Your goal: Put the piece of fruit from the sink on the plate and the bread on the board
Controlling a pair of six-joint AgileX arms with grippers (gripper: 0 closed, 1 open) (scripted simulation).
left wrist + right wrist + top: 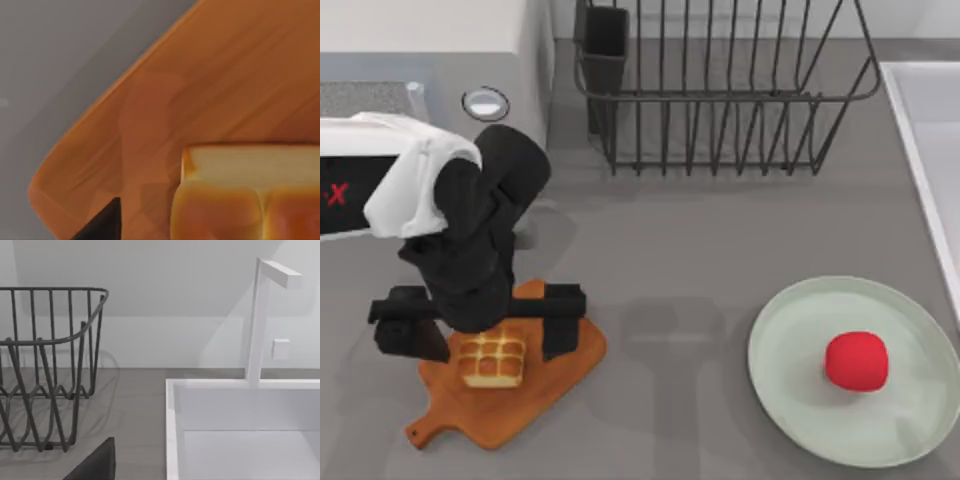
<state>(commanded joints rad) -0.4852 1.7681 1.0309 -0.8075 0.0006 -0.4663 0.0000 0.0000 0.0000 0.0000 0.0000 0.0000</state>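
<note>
The bread (pixel 492 360), a golden-brown bun scored in squares, lies on the orange-brown board (pixel 535 400) at the table's front left. My left gripper (pixel 485 325) hangs open right over it, one finger on each side of the bun and well apart from it. The left wrist view shows the bread (pixel 250 195) resting on the board (pixel 225 75). The red piece of fruit (pixel 856 360) sits on the mint-green plate (pixel 785 320) at the front right. The pale sink (pixel 930 150) runs along the right edge. My right arm is parked facing the sink (pixel 172 430), a dark edge of its gripper (pixel 97 465) in view.
A dark wire dish rack (pixel 720 90) stands at the back middle, beside the sink in the right wrist view too (pixel 45 365). A white tap (pixel 260 320) rises behind the sink. A white block with a round disc (pixel 485 102) fills the back left. Bare grey tabletop lies between board and plate.
</note>
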